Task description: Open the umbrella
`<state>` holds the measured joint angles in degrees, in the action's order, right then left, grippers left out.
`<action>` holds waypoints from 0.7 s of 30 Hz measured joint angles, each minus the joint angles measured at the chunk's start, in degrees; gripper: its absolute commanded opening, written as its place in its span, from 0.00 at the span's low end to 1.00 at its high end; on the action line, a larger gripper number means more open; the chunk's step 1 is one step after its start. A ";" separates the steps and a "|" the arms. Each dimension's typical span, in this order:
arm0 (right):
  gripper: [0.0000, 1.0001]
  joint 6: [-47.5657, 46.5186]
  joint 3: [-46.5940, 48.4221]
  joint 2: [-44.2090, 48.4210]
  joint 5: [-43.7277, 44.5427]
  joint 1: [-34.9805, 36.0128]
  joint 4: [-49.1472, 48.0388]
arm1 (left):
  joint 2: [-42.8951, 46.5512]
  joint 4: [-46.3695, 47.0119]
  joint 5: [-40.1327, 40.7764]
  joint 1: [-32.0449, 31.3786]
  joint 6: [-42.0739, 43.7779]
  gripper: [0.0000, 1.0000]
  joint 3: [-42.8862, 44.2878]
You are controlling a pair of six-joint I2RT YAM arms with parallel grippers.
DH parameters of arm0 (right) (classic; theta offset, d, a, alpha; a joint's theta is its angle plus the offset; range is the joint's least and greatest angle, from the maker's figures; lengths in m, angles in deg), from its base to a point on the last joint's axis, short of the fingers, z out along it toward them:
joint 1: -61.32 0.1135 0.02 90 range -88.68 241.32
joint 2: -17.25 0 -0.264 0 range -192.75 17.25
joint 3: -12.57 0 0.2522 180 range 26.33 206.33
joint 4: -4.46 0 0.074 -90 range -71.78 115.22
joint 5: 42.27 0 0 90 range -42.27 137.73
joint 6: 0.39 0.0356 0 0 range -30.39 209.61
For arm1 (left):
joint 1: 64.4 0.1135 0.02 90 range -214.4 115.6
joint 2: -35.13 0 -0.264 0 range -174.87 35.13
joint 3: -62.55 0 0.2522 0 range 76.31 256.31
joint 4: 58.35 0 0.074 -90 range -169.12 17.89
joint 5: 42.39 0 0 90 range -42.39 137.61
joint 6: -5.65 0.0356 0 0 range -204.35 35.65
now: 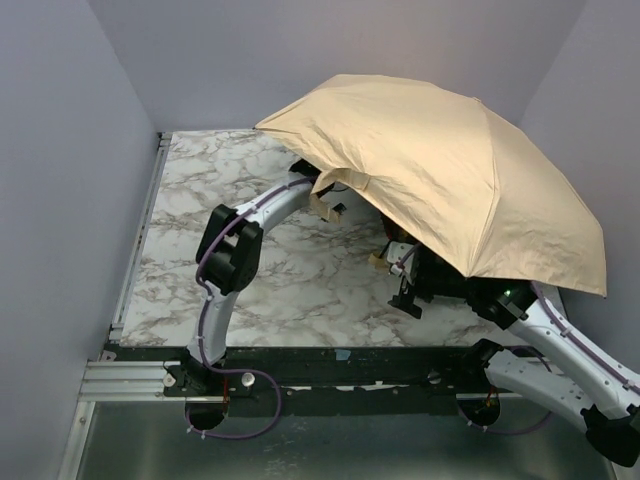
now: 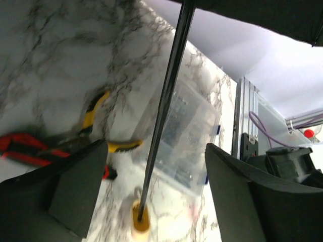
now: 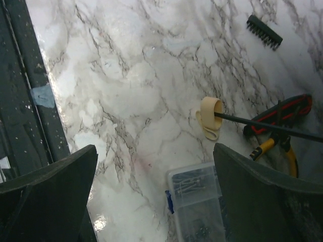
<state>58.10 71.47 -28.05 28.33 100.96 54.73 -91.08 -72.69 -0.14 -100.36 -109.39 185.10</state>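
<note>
- While the left jaws and right jaws both stand apart and empty, the shaft (image 2: 164,101) runs untouched between the left pair.
- Its handle (image 3: 207,126) rests on the worktop (image 3: 126,75).
- The umbrella (image 1: 450,170) is spread wide, so opening looks done.

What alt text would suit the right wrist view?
The umbrella's beige handle, on its thin black shaft, rests on the marble table beyond the open right gripper; a clear plastic box, a red-handled tool and yellow-handled pliers lie close by.

No readable text, brand or number is showing anywhere; contents inside the clear plastic box (image 3: 197,201) are appearing only as blur.
</note>
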 measured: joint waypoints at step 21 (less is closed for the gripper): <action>0.99 -6.56 -7.17 -1.95 3.37 0.00 1.09 | 32.37 -22.47 4.22 14.27 19.23 0.99 -38.58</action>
<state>51.55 64.31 -29.99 31.70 100.96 55.82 -58.71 -95.16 4.08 -86.09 -90.16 146.53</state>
